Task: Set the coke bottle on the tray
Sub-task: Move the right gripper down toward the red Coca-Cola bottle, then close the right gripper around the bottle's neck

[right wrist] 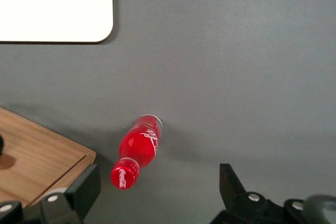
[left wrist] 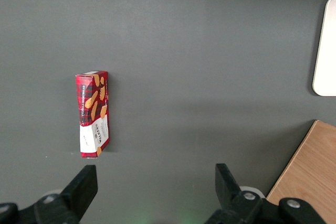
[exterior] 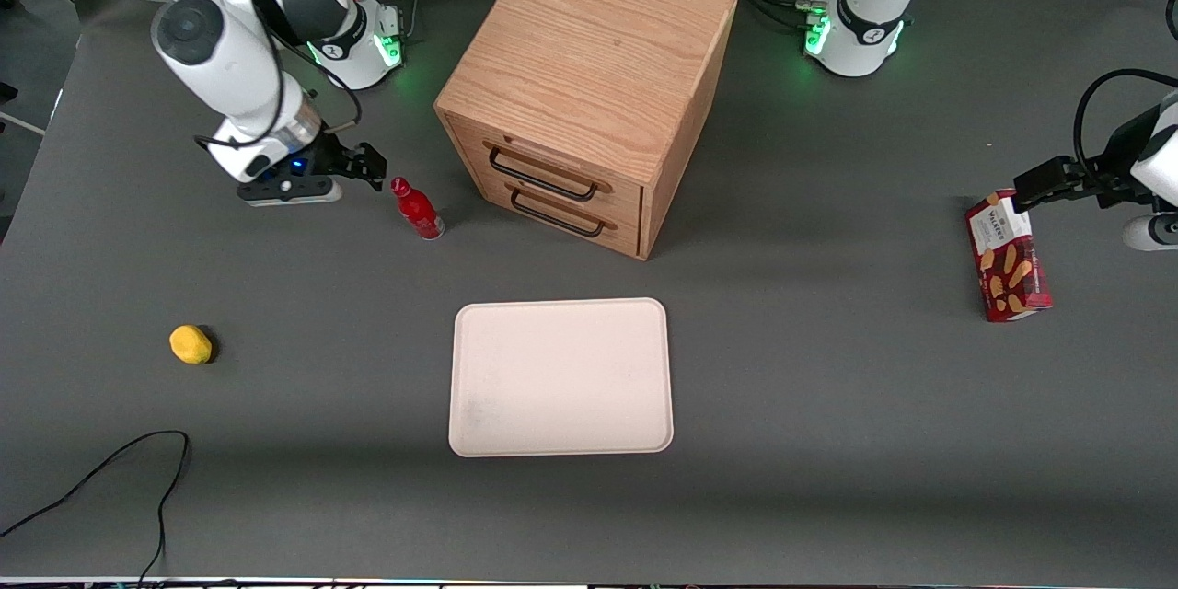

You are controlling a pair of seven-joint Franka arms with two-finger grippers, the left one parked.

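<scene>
Glossy red, the coke bottle (exterior: 417, 209) (right wrist: 136, 150) stands upright on the grey bench (exterior: 828, 368), between the wooden drawer cabinet (exterior: 589, 92) and the gripper (exterior: 361, 167) (right wrist: 157, 192), which hovers just beside it with jaws released and nothing between them. The cream-white tray (exterior: 560, 377) (right wrist: 52, 9) lies bare, nearer the front camera than the bottle and cabinet, apart from both.

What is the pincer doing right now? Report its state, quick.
Right arm's pincer: open, holding nothing, hovering above the table beside the coke bottle, which stands upright on the table.
</scene>
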